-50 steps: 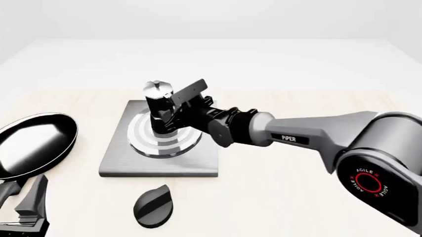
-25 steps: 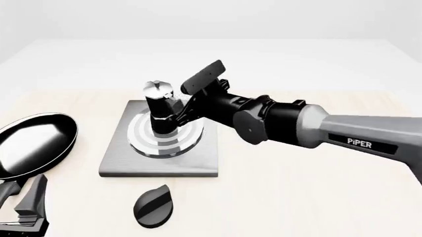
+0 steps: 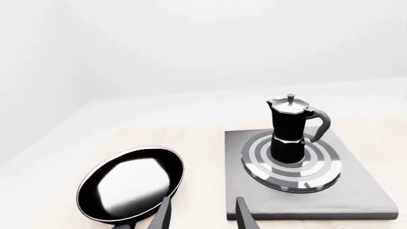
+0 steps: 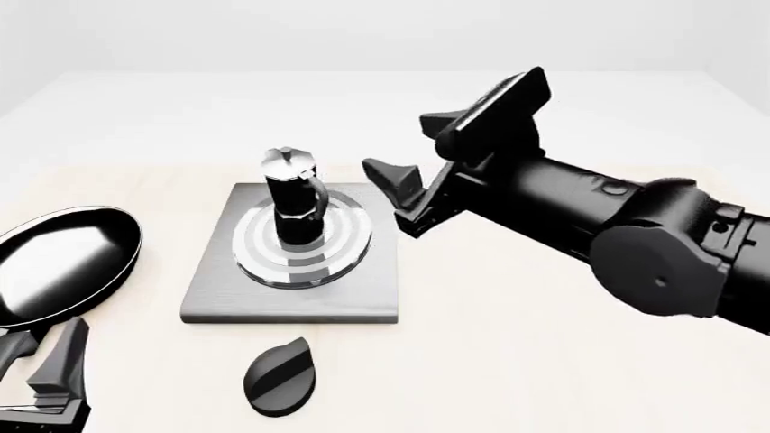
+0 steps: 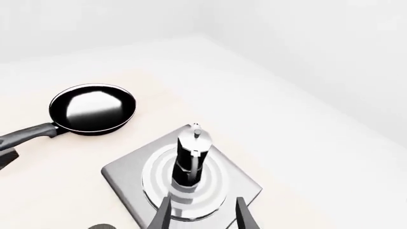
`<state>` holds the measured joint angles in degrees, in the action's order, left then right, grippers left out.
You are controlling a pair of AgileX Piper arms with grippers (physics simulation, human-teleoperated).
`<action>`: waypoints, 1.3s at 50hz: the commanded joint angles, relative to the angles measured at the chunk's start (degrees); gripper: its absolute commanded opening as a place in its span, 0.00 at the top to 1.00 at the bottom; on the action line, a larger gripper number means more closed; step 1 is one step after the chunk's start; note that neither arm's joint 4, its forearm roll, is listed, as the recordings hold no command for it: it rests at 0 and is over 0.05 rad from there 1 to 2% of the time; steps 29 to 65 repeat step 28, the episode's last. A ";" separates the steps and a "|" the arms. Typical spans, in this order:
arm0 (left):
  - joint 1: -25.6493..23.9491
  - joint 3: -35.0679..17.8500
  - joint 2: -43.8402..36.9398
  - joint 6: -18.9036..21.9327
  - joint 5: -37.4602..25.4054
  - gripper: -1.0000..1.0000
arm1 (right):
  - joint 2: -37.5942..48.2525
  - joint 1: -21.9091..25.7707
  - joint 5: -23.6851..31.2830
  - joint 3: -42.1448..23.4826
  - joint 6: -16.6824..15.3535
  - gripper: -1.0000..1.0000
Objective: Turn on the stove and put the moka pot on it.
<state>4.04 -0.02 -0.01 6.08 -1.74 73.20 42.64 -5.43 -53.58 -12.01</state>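
Faceted black-and-silver moka pot (image 4: pixel 290 200) sits on the grey slab stove (image 4: pixel 361 298); my right pincer (image 4: pixel 452 149) gapes wide, empty; oval black knob (image 4: pixel 280 376) possibly unturned.

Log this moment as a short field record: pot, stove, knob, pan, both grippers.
moka pot: upright on the ring burner, free of both grippers
stove: grey slab, burner ring under the pot
knob: on the table in front of the slab, untouched
frying pan: left of the stove, empty
right gripper: open, raised to the right of the pot
left gripper: open, low by the pan handle
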 commanded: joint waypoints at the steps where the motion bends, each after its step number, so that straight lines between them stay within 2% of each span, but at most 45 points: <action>1: -0.35 -0.01 0.00 -0.20 0.32 0.00 | -13.47 -1.66 -1.89 10.22 1.64 0.00; 3: -0.21 -0.01 0.00 -0.21 0.30 0.00 | -16.54 -2.88 -2.63 12.80 1.41 0.00; 7: -0.38 0.00 0.00 -0.14 0.35 0.00 | -21.39 -4.23 -2.36 16.10 3.91 0.00; 10: -0.24 -0.01 0.00 -0.19 0.51 0.00 | -25.27 -6.18 -2.09 18.88 3.08 0.00; 15: -0.21 -0.01 0.00 -0.18 0.59 0.00 | -30.12 -7.77 -0.98 21.92 4.53 0.00; 23: -0.74 0.01 0.00 0.04 0.39 0.00 | -41.82 -13.24 3.74 28.41 8.16 0.00; 24: -0.82 0.01 0.00 0.06 0.38 0.00 | -43.92 -13.47 4.75 29.08 9.65 0.00; 27: -1.01 -0.01 0.00 0.10 0.45 0.00 | -47.58 -15.40 7.01 30.50 10.18 0.00; 65: -1.03 -0.01 0.00 0.11 0.49 0.00 | -48.02 -15.37 7.29 30.67 10.32 0.00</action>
